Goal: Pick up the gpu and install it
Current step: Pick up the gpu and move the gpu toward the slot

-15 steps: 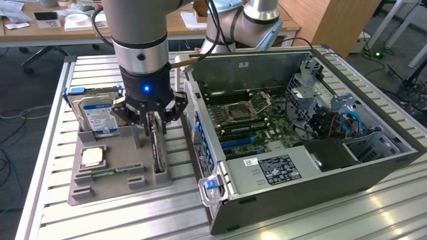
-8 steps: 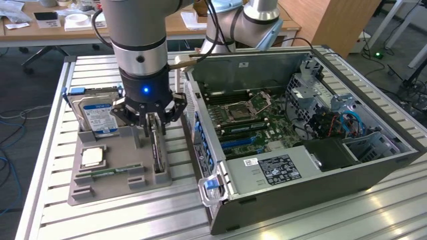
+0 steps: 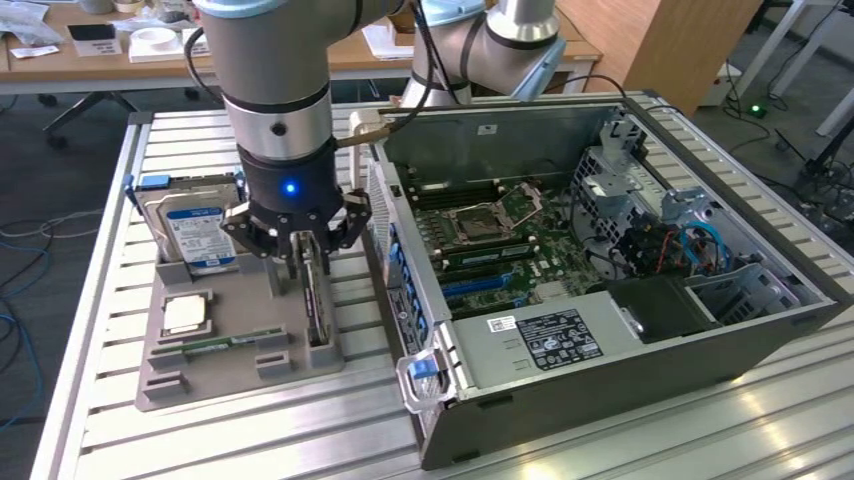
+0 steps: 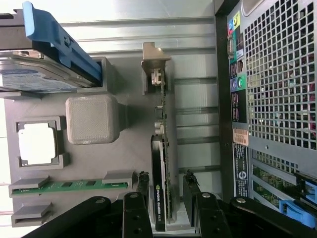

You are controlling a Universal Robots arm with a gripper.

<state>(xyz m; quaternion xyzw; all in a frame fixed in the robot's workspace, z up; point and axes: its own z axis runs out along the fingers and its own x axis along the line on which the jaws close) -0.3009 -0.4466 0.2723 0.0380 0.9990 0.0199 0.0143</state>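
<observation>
I'm at the pick-up step: my gripper (image 4: 167, 176) hangs spread astride the gpu (image 4: 158, 163), which stands on edge in the grey holder (image 3: 214, 378) beside the computer case (image 3: 601, 400), so I judge the next move calls for a square squeeze on the thin card.

A robotics lab set up inside an office: a robot arm (image 3: 274, 90) stands over a slatted aluminium workbench (image 3: 641, 450) that bears an opened computer case (image 3: 601, 260) and a grey parts fixture (image 3: 227, 375). Behind are a wooden desk (image 3: 80, 65) strewn with papers, and loose cables (image 3: 24, 232) on the carpet
</observation>
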